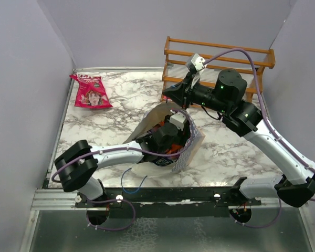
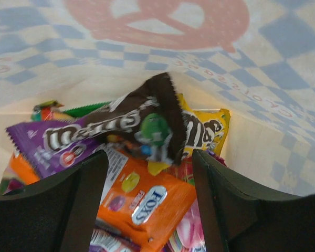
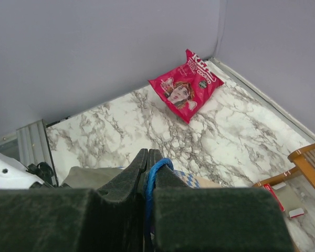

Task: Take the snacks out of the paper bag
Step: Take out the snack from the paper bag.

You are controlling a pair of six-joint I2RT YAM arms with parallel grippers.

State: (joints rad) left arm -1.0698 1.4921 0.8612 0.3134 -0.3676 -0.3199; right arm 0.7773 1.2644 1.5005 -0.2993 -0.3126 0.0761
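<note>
Mia: What are the left jaws doing?

Tom: They are wide open and hold nothing. They are inside the paper bag [image 2: 283, 79], pointing at a heap of snacks. A brown packet [image 2: 142, 118] sits at 12 o'clock from them. A purple packet [image 2: 47, 142] is at 10 o'clock, a yellow packet [image 2: 205, 128] at 2 o'clock, and an orange packet [image 2: 147, 202] lies low between them.

Mia: And the right jaws?

Tom: They are squeezed tight on the blue cord [image 3: 155, 173] of the bag. I think they are holding the bag's mouth open.

Mia: So how much is done?

Tom: Not much, I think. Only the pink-red bag [image 1: 92, 92] is out. It lies flat on the counter [image 1: 126, 94], at 10 o'clock from the paper bag [image 1: 191, 147], well apart from it. All the small packets I can see are in the bag, so most of the job is left.

Mia: What can't you see?

Tom: From above, the left arm covers the bag's mouth. I can't count the packets, because they lie on top of each other. At the left of the heap there is something green and red, too blurry to name. I can't tell if the open jaws touch the brown packet. The wooden rack [image 1: 220, 52] at 1 o'clock is half behind the right arm.
</note>
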